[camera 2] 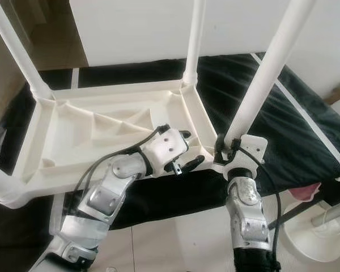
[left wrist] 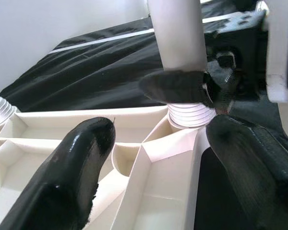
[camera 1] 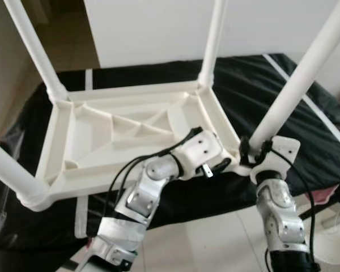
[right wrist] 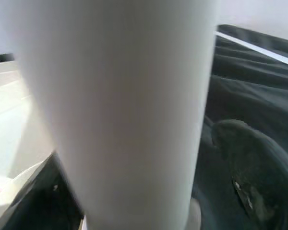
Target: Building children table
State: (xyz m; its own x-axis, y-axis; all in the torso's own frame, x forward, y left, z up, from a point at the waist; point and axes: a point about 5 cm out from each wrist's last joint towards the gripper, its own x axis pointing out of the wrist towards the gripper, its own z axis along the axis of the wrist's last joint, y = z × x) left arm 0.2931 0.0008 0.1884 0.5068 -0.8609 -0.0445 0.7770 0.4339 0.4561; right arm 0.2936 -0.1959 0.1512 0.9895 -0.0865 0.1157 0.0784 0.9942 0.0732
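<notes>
One upturned white tabletop (camera 1: 130, 133), four white legs (camera 1: 294, 79), two grippers (camera 1: 250, 148).

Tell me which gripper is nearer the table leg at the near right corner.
Right. The right gripper is open around that leg; the left gripper rests beside it on the tabletop rim.

Tabletop (camera 1: 130, 133) and legs (camera 1: 297, 79) look like smooth matt white plastic, the sheet (camera 1: 294, 113) underneath is wrinkly black cloth, arms (camera 1: 144, 195) are brushed silver metal, fingers (left wrist: 72, 177) glossy black.
</notes>
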